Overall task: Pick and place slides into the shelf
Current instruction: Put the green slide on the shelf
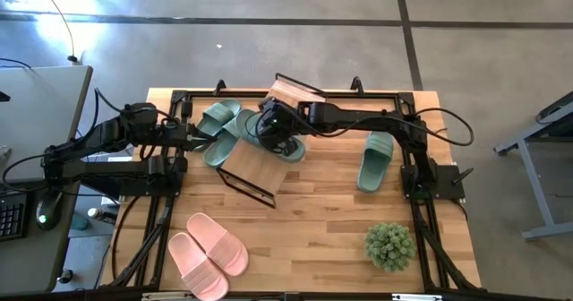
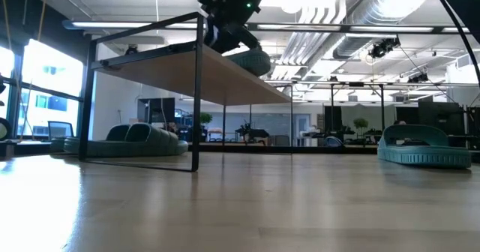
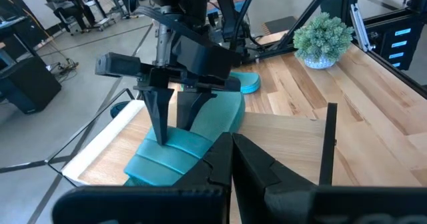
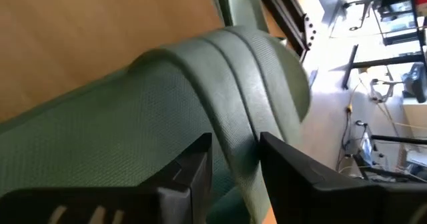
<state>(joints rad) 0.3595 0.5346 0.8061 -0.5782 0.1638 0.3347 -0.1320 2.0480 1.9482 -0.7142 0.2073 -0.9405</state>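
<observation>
A sage green slide [image 1: 288, 145] lies on the shelf's [image 1: 260, 162] bamboo plank top [image 3: 280, 137]. My right gripper [image 3: 175, 127] reaches in from the table's right and is shut on this slide's strap. My left gripper [image 1: 192, 140] hovers by the shelf's left end, shut and touching nothing. Two more green slides [image 1: 220, 122] lie on the table at the shelf's far left corner. Another green slide [image 1: 376, 158] lies to the right. The pink pair [image 1: 208, 252] lies at the near left. My right gripper pinches the wide strap [image 4: 235, 141] of the green slide between its two fingers [image 3: 159, 121], coming from above and pointing down. The strap's ribbed band runs through the gap between them. The slide's sole [image 2: 251, 63] sits on the shelf's plank top.
A potted plant [image 1: 389, 245] stands near the table's near right corner. The shelf's black wire frame [image 1: 246, 186] sticks out toward the near side. Bare wood lies between the shelf, the pink pair and the plant.
</observation>
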